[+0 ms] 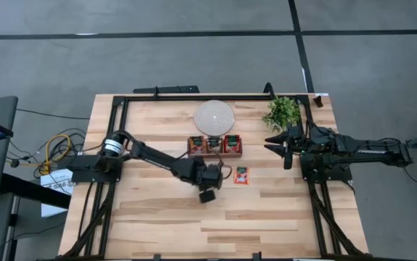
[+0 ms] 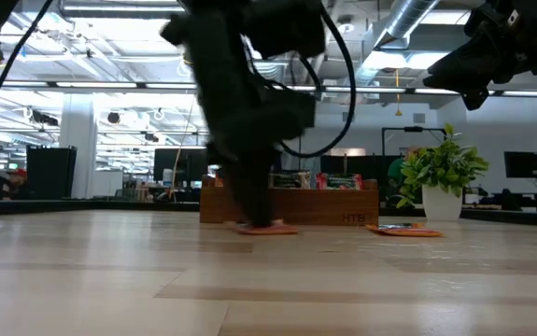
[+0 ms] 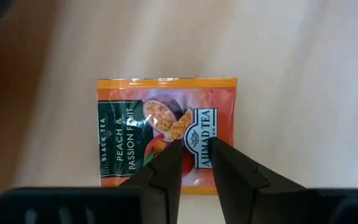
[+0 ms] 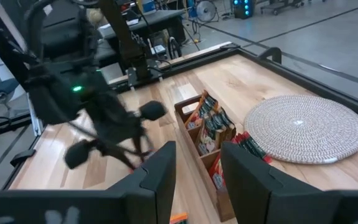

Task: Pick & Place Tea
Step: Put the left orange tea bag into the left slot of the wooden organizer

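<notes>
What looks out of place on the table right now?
Two tea sachets lie loose on the table instead of in the wooden tray: one flat just in front of the tray, apart from both arms, another directly under the left gripper. The right gripper waits beside the plant.

Left arm (image 1: 157,158): your matte black links, a silver-white ring at the shoulder joint.
Right arm (image 1: 353,148): black, faint white lettering.
Fingers (image 3: 228,174): dark, tapered.
</notes>
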You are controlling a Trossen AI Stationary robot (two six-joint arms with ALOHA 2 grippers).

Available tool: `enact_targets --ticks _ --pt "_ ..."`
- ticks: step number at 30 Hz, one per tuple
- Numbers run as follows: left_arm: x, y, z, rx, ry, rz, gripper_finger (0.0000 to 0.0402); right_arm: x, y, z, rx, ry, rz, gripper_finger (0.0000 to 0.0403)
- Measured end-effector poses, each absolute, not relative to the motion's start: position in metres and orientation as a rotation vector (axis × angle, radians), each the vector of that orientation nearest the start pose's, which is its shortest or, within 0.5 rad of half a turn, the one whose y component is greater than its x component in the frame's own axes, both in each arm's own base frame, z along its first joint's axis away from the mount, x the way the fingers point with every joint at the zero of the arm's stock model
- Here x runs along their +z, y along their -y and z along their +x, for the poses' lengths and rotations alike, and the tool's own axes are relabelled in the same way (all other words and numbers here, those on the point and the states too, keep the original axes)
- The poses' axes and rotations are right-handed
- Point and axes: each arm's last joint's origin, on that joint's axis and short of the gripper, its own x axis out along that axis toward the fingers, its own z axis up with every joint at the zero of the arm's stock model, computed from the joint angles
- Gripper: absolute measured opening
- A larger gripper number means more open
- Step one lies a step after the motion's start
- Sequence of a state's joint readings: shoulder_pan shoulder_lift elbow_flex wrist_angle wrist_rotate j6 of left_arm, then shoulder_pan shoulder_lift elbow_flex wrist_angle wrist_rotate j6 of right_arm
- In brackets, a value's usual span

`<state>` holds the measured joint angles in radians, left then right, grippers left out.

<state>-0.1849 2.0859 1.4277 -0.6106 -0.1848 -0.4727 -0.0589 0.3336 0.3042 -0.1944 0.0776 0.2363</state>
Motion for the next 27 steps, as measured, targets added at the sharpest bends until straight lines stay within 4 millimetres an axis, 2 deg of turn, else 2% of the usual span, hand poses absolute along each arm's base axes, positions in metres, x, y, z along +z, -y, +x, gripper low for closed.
enact_targets --ticks 8,15,27 --pt "0.161 0.097 0.38 0.229 -1.298 -0.213 0.008 0.221 0.009 0.111 -0.162 -0.207 0.225 0.0118" --pt "0.208 0.101 0.377 0.255 -1.185 -0.193 0.008 0.221 0.009 0.111 -0.164 -0.208 0.224 0.0118" --pt "0.206 0.076 0.376 0.407 -1.223 -0.208 0.0084 0.221 0.009 0.111 -0.164 -0.212 0.223 0.0118"
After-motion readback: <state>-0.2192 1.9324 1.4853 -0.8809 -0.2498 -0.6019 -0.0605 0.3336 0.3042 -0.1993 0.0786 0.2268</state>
